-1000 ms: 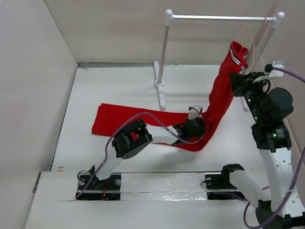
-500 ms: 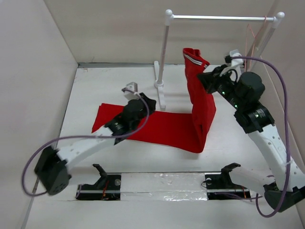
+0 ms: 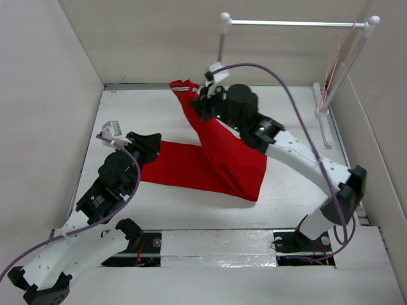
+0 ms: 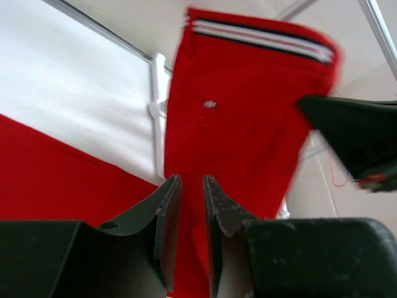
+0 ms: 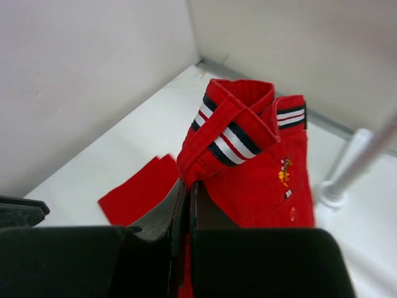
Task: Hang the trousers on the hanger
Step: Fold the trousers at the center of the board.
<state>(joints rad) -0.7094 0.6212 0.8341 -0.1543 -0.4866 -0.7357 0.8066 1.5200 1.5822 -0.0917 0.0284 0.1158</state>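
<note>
The red trousers (image 3: 222,159) lie across the table, their upper part pulled up. My right gripper (image 3: 194,105) is shut on the striped waistband (image 5: 232,139) and holds it raised at the back, left of centre; its fingers (image 5: 186,186) pinch the red fabric (image 5: 260,180). My left gripper (image 3: 154,141) hovers over the left end of the trouser leg, its jaws a narrow gap apart with nothing between them (image 4: 189,181). It faces the raised trousers (image 4: 242,124). The thin pinkish hanger (image 3: 332,57) hangs at the right end of the rack bar, away from both grippers.
A white-posted rack with a metal bar (image 3: 292,23) stands at the back; its left post (image 3: 220,47) is just behind my right wrist, its right foot (image 3: 322,111) near the right wall. Walls close in the left, back and right sides.
My right gripper carried the waistband from beside the hanger leftwards to the back centre-left. My left arm swung left from the trouser fold to the leg's left end.
</note>
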